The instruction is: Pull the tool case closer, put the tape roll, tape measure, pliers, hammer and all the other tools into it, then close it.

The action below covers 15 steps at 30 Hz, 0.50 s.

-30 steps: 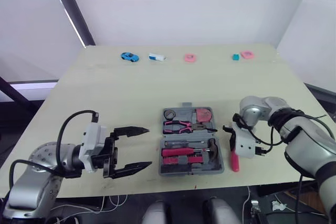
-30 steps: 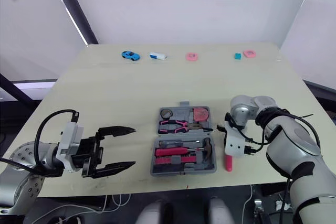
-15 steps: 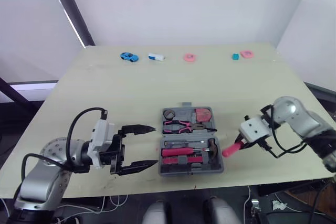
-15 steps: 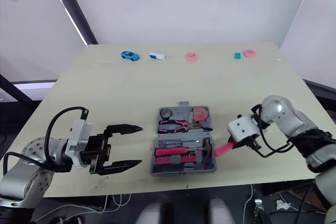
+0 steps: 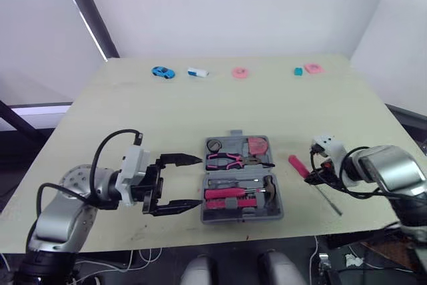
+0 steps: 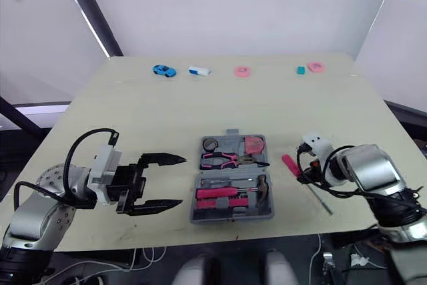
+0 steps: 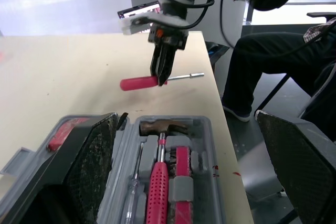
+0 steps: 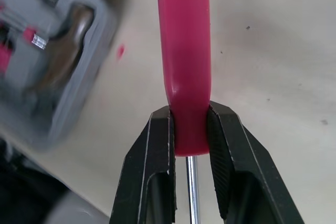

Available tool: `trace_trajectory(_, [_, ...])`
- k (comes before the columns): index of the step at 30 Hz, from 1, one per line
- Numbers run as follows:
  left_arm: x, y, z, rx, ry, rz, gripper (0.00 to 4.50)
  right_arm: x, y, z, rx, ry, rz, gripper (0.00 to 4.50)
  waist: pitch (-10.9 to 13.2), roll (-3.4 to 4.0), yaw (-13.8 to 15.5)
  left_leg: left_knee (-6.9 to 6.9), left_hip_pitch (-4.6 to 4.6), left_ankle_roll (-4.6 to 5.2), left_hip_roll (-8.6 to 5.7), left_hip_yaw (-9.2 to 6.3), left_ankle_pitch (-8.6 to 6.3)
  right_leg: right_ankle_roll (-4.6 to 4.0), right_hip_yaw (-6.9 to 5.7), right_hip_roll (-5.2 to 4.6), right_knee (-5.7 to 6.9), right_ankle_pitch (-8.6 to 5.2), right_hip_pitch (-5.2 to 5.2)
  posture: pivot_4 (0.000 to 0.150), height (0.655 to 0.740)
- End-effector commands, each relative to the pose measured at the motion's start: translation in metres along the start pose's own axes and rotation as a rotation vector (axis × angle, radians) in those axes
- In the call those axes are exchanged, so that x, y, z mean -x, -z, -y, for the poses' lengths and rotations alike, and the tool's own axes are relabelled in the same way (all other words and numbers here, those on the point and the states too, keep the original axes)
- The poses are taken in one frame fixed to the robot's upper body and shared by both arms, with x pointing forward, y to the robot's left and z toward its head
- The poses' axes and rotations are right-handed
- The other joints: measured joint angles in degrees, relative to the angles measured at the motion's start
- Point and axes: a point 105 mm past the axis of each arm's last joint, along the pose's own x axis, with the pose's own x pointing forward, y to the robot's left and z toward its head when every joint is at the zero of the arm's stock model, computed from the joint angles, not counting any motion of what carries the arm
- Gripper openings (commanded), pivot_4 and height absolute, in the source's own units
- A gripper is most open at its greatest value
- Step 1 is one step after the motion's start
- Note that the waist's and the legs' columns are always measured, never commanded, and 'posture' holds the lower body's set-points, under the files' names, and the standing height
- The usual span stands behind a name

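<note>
Screwdriver (image 8: 184, 51), probably, in right end effector (image 8: 190, 113)

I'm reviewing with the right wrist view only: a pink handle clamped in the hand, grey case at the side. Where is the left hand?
Observer: The left hand is open at the left side of the tool case, fingers pointing toward it.
Operator: What's packed so far?
Observer: The pliers lie in the far half, the tape roll beside them.
Operator: And the screwdriver, which way does it point?
Observer: Its handle points toward the case, its shaft toward the table near edge.
</note>
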Motion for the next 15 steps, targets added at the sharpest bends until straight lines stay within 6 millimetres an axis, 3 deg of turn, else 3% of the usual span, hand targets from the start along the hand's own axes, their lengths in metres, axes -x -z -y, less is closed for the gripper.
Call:
trace_trajectory(1, [-0.003,-0.004,-0.004,-0.033,0.03,0.008,4.5,-0.009,-0.006,0.02,-0.205,0.171,0.094,0.32,0.0,-0.07,0.0,0.02,-0.08,0.0,0.0,-0.04,0.0,0.09,-0.02,0.02,-0.01,0.05,-0.05,0.15,0.74])
trace_trajectory(6, [-0.003,-0.005,-0.005,-0.035,0.033,0.013,4.5,-0.021,-0.007,0.02,-0.324,0.282,0.132,0.32,-0.1,-0.2,-0.3,0.1,-0.72,-0.01,-0.05,-0.1,0.01,0.22,-0.05,-0.01,-0.03,0.14,-0.57,0.15,0.74])
trace_trajectory(8, [-0.003,-0.006,-0.005,-0.037,0.031,0.013,4.5,-0.022,-0.007,0.018,-0.322,0.297,0.138,1.34,-0.2,-0.24,-0.3,0.09,-0.71,-0.01,-0.04,-0.09,0.01,0.22,-0.05,0.0,-0.03,0.14,-0.57,0.15,0.74])
trace_trajectory(9, [-0.003,-0.006,-0.004,-0.037,0.028,0.013,4.5,-0.022,-0.007,0.017,-0.329,0.295,0.141,1.51,-0.2,-0.23,-0.3,0.09,-0.7,-0.01,-0.04,-0.09,0.01,0.22,-0.05,0.0,-0.03,0.14,-0.57,0.15,0.74])
trace_trajectory(15, [-0.001,-0.007,-0.003,-0.032,0.014,0.016,4.5,-0.011,-0.017,0.013,-0.274,0.279,0.201,4.02,-0.2,-0.23,-0.2,0.11,-0.68,-0.01,-0.05,-0.13,0.02,0.22,-0.05,0.0,0.02,0.14,-0.56,0.15,0.74])
